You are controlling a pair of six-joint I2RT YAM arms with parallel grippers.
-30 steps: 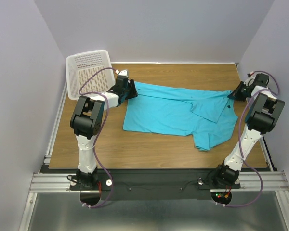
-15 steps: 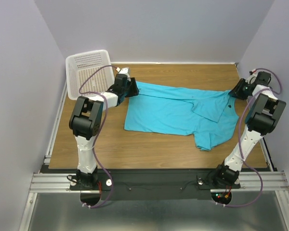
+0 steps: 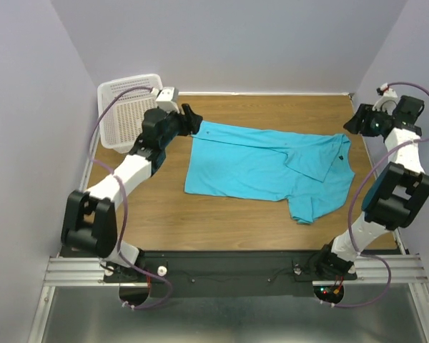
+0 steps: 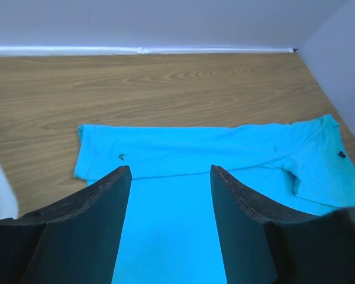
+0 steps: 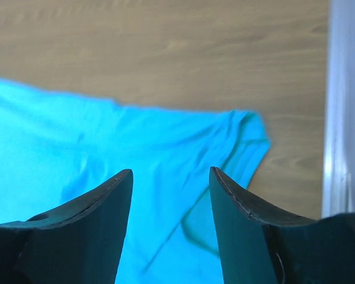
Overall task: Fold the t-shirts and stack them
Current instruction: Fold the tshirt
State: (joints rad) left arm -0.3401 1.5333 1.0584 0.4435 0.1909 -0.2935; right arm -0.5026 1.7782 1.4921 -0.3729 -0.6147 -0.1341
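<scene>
One turquoise t-shirt (image 3: pixel 264 168) lies partly folded across the middle of the wooden table, its collar and a sleeve towards the right. My left gripper (image 3: pixel 192 120) hovers at the shirt's far left corner, open, with nothing between its fingers. In the left wrist view the left gripper (image 4: pixel 170 171) frames the flat cloth of the t-shirt (image 4: pixel 183 148) below it. My right gripper (image 3: pixel 357 123) hangs off the shirt's far right corner, open and empty. The right wrist view has the right gripper (image 5: pixel 170 173) above the shirt's rumpled edge (image 5: pixel 106 136).
A white slotted basket (image 3: pixel 129 107) stands tilted at the back left corner, just behind the left arm. Grey walls close in the table on three sides. A pale wall strip (image 5: pixel 345 118) runs along the table's right edge.
The right gripper has opened, let go of the shirt's right corner and pulled back towards the far right. The left arm has stretched out, its gripper lifting off the shirt's left edge.
</scene>
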